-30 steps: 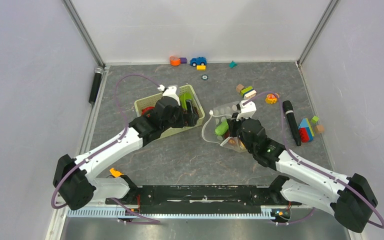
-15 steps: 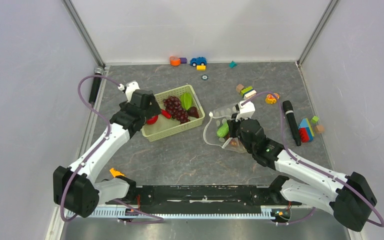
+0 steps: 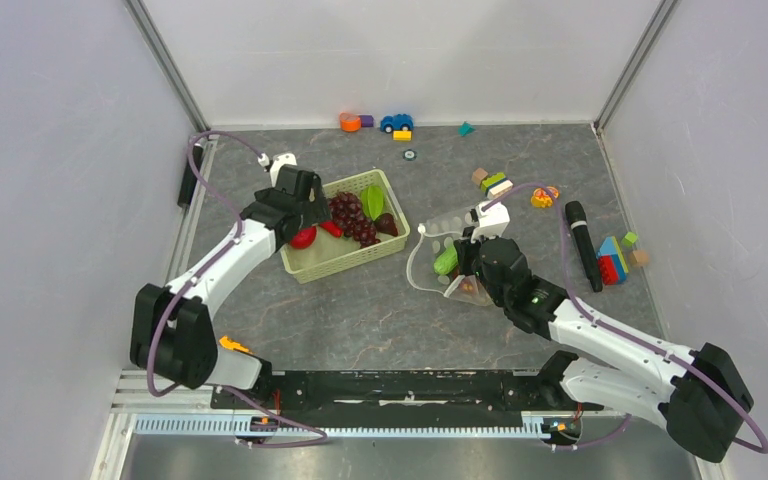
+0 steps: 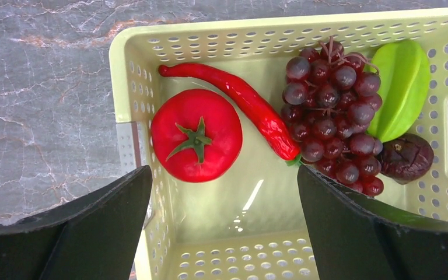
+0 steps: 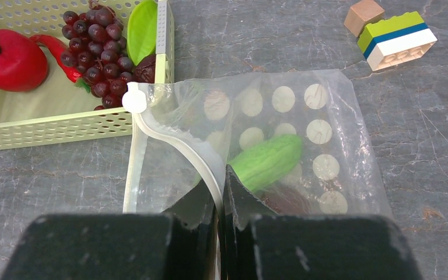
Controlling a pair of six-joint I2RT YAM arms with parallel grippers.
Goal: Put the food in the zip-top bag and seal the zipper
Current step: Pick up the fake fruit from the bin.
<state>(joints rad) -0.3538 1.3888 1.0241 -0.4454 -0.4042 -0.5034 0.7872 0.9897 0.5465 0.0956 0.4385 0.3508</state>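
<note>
Left gripper (image 4: 224, 170) newly over tomato (image 4: 195, 135), agape; right gripper (image 5: 220, 182) tight on zipper (image 5: 178, 142).

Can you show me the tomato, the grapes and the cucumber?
tomato (image 4: 196, 136), left wrist view, centre, at the stem
grapes (image 4: 335, 116), left wrist view, middle of bunch
cucumber (image 5: 266, 162), right wrist view, its middle

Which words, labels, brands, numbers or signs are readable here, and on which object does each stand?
No text is readable.
The zip-top bag bears only white dots.
The basket, the food and the building blocks show no print.
The small round disc in the top view is too small to tell.
</note>
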